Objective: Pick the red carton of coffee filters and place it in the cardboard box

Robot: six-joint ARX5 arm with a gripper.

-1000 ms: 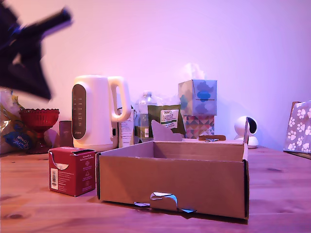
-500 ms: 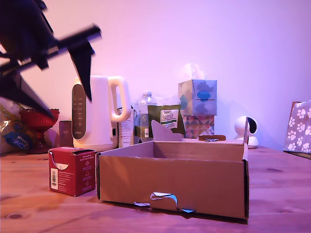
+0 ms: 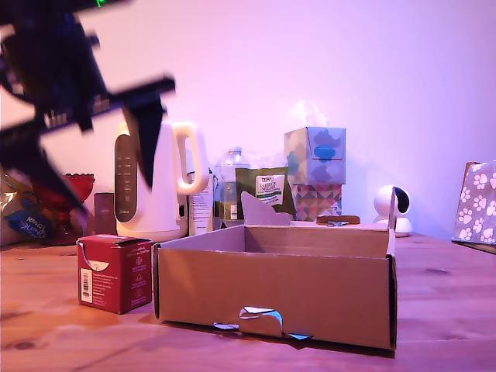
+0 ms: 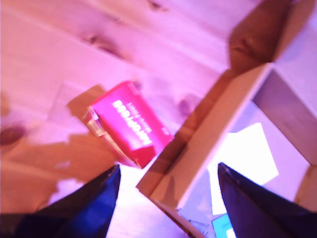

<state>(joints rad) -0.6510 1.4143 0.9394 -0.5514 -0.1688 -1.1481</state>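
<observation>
Wrist view: jaws spread wide and empty above the carton (image 4: 130,123), which sits on the worktop (image 4: 59,54) just beside the box (image 4: 208,148).
Both dark fingers (image 4: 89,206) frame the scene with nothing between them; in the exterior view the gripper (image 3: 81,155) hangs blurred, high over the carton (image 3: 115,273). That carton looks like a light, thin-walled cardboard cube with matt, printed faces: easy to lift but likely to dent under a hard squeeze, so opposite flat sides seem the best hold, clear of the loosely shut top flap. Its neighbour is plain brown corrugated board, shallow, open-topped, a torn notch (image 3: 260,314) in the near wall.
</observation>
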